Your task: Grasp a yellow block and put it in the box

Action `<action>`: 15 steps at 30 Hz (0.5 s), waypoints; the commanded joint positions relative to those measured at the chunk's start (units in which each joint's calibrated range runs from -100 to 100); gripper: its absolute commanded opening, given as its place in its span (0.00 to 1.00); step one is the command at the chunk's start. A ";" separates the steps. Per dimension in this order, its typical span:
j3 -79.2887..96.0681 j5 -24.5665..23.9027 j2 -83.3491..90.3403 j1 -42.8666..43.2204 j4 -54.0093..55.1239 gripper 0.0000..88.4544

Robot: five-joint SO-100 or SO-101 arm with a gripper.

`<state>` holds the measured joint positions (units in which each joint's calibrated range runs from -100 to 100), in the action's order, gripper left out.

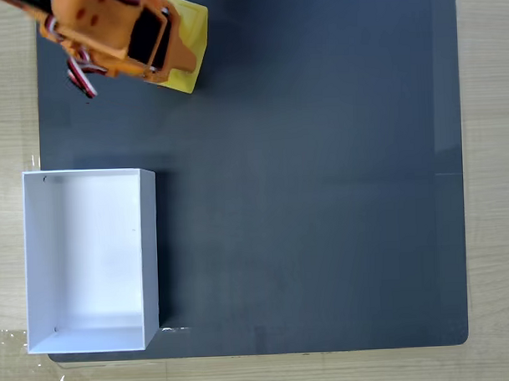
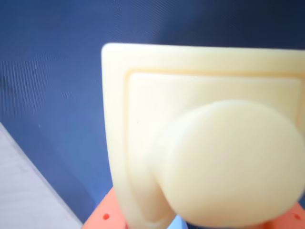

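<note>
**Block in the grip, box lower left**

Seen in the fixed view at upper left: gripper (image 1: 168, 70) over the yellow block (image 1: 189, 44), jaws apparently clamped on it, though contact stays hidden. In the wrist view, block's stud face (image 2: 228, 167) close to the lens. Best lifted well clear before swinging down-frame to the box (image 1: 149, 244). Open dark mat (image 1: 322, 196) between; thin near wall to clear.
</note>
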<state>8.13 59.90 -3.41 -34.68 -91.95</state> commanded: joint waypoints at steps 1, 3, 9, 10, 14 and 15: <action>-1.30 -0.09 9.01 2.53 -2.29 0.15; -1.30 -0.15 13.24 4.63 -3.86 0.14; -1.21 -0.15 25.11 13.39 -3.51 0.14; -1.21 -0.15 26.80 14.90 -2.73 0.14; -1.21 0.12 32.65 20.04 5.30 0.14; -1.21 0.27 33.58 20.96 8.36 0.14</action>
<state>8.13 59.96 26.00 -16.42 -89.79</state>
